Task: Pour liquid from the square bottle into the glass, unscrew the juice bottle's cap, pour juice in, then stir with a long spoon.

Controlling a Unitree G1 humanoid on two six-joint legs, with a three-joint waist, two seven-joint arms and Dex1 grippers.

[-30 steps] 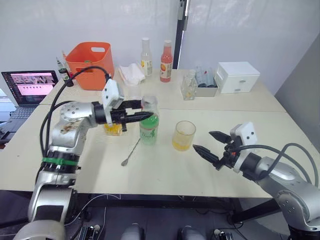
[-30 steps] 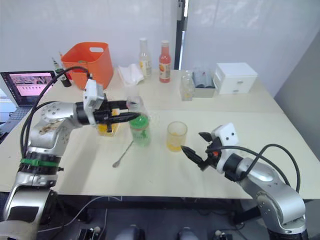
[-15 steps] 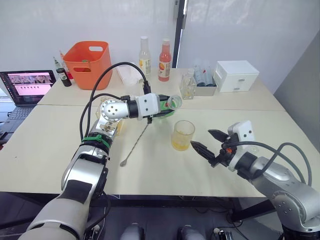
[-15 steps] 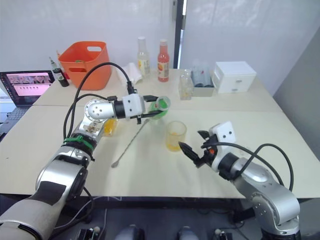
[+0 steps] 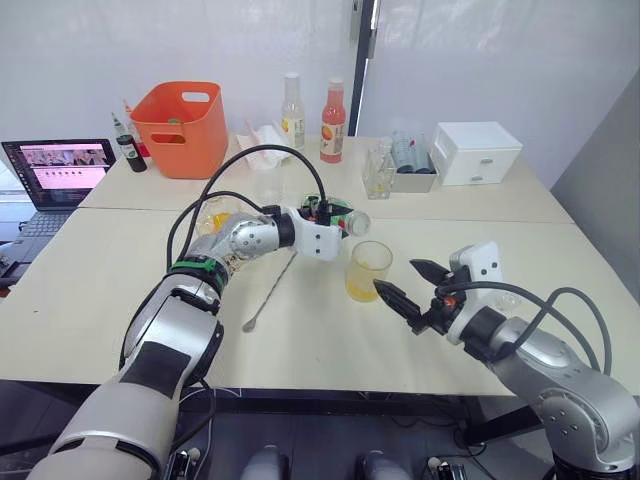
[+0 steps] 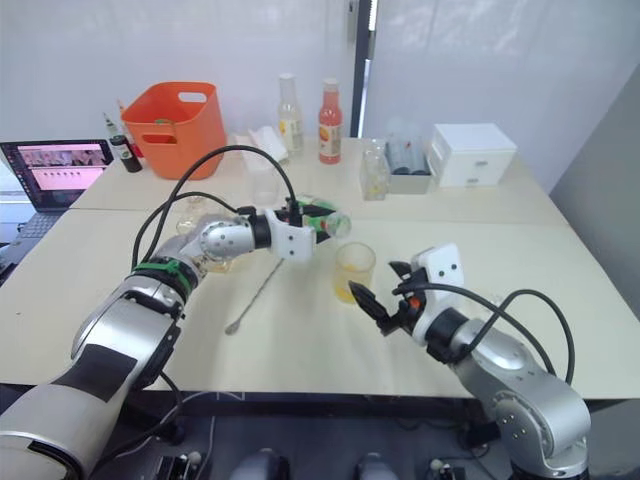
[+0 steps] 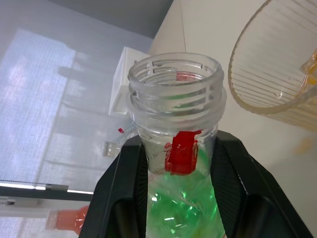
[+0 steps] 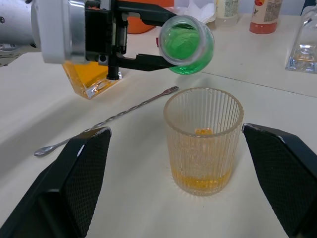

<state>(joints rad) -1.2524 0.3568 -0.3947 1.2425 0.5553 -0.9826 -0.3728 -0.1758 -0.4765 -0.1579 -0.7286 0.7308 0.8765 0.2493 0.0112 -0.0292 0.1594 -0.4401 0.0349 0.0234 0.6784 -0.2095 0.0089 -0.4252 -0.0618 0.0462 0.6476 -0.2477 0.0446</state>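
Note:
My left gripper (image 5: 335, 212) is shut on the juice bottle (image 5: 340, 217), a clear green bottle held tipped on its side. Its open mouth (image 7: 174, 74) points at the rim of the glass (image 5: 368, 270); the cap is out of view. The ribbed glass (image 8: 203, 141) holds a little orange-yellow liquid at the bottom. The long spoon (image 5: 268, 292) lies flat on the table left of the glass. The square bottle (image 8: 91, 74) with orange liquid stands behind my left arm. My right gripper (image 5: 395, 274) hangs open just right of the glass, holding nothing.
An orange basket (image 5: 180, 115) and a laptop (image 5: 60, 165) are at the back left. A pale yellow bottle (image 5: 292, 100), a red-orange bottle (image 5: 331, 108), a small clear bottle (image 5: 377, 172) and a white drawer box (image 5: 470, 150) line the back.
My left gripper lifted the upright juice bottle off the table, tipped it sideways and carried its mouth right to the glass. My right gripper crept slightly closer to the glass.

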